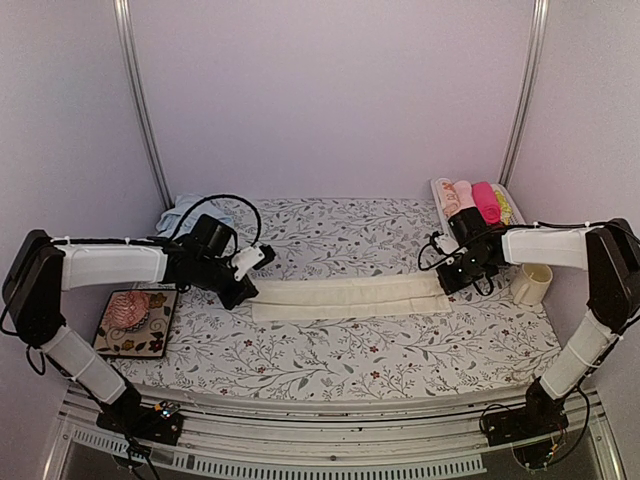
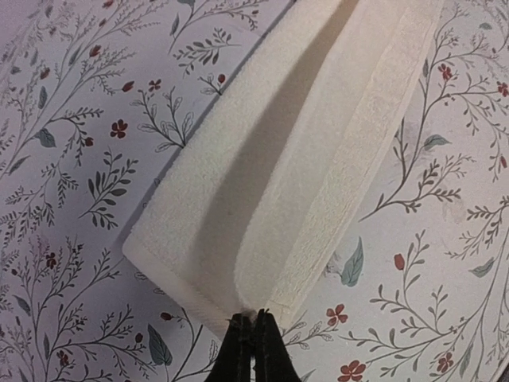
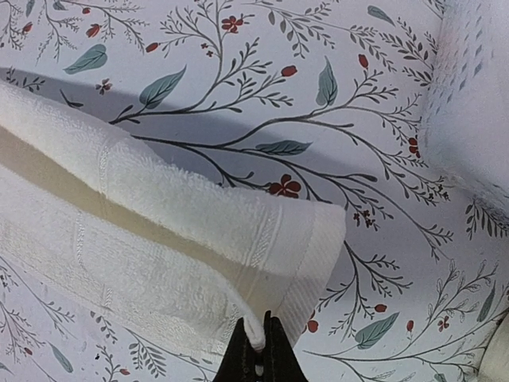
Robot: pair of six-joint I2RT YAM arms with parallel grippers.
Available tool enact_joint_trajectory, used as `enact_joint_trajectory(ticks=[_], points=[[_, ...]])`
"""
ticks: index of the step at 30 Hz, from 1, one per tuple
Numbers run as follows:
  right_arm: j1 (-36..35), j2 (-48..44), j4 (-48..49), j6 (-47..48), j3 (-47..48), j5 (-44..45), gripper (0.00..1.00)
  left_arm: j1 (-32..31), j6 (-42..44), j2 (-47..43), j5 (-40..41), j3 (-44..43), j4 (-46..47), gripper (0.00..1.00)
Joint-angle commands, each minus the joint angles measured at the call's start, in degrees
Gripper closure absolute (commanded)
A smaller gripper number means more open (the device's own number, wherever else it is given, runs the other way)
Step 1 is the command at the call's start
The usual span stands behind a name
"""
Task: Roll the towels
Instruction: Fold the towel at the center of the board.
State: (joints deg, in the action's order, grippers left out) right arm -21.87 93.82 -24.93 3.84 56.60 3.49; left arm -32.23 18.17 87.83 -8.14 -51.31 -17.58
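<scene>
A: What takes up the most room?

B: The table (image 1: 330,360), covered in a floral print. Across its middle lies the cream towel (image 1: 345,297), folded lengthwise into a long strip that runs from 9 o'clock to 3 o'clock.

A: And the other towel?

B: The light blue towel (image 1: 188,212) sits crumpled at about 11 o'clock, at the back edge, well apart from the cream one.

A: Anything else on the table?

B: A tray (image 1: 437,190) at 1 o'clock holds rolled cloths (image 1: 487,202) side by side. A mat (image 1: 160,335) at 8 o'clock carries a pink knitted lump (image 1: 128,308). A cup (image 1: 530,283) stands at 3 o'clock, just past the right arm.

A: How do the grippers stand?

B: The left gripper (image 1: 248,292) is at the strip's 9 o'clock end. Its wrist view shows the fingers (image 2: 242,350) pressed together, pinching the cream towel (image 2: 318,159) at the end of its fold. The right gripper (image 1: 445,285) is at the 3 o'clock end. Its fingers (image 3: 278,354) are likewise closed, nipping the hem of the cream towel (image 3: 159,199) at the near corner.

A: Is the towel lifted?

B: Its held edge is raised between the grippers; only the lower part rests on the table.
</scene>
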Motion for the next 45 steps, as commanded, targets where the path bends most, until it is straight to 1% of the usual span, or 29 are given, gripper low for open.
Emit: enact_joint_trajectory(ticks=[1, 12, 16, 20, 22, 24, 31, 36, 41, 45], points=[[-0.29, -0.53, -0.14, -0.39, -0.26, -0.32, 0.98, -1.23, -1.01, 1.10, -1.09, 0.51, -0.52, 1.00], [-0.95, -0.49, -0.24, -0.41, -1.54, -1.20, 0.94, -1.69, -1.04, 0.09, -1.59, 1.16, -1.14, 1.00], [-1.09, -0.64, -0.38, -0.56, -2.00, -1.04, 0.93, -1.87, -1.18, -0.03, -1.98, 1.21, -1.53, 0.93], [-1.10, -0.74, -0.39, -0.74, -2.63, -0.64, 0.91, -2.01, -1.31, -0.01, -2.12, 1.29, -1.89, 0.91], [-1.15, -0.74, -0.34, -0.76, -2.78, -0.50, 0.91, -2.05, -1.41, -0.03, -2.27, 1.45, -1.93, 0.94], [-1.14, -0.62, -0.15, -0.76, -2.90, -0.38, 0.92, -2.13, -1.40, -0.05, -2.20, 1.63, -1.87, 0.99], [-1.07, -0.15, -0.25, -0.69, -1.38, 0.41, 0.96, -2.11, -1.38, 0.23, -1.54, 1.40, -1.05, 1.00], [-1.07, 0.49, -1.05, -0.93, 1.67, 2.28, 0.97, -2.14, -1.31, 0.15, 1.43, 0.59, 0.60, 1.00], [-1.08, 2.77, -1.20, -0.53, 6.83, 5.01, 0.98, -2.06, -1.00, 0.57, 7.38, -0.97, 4.98, 1.00], [-0.78, 6.40, -0.82, 0.41, 11.93, 6.76, 0.98, -1.80, -0.15, 2.76, 12.74, -2.67, 9.35, 1.00]])
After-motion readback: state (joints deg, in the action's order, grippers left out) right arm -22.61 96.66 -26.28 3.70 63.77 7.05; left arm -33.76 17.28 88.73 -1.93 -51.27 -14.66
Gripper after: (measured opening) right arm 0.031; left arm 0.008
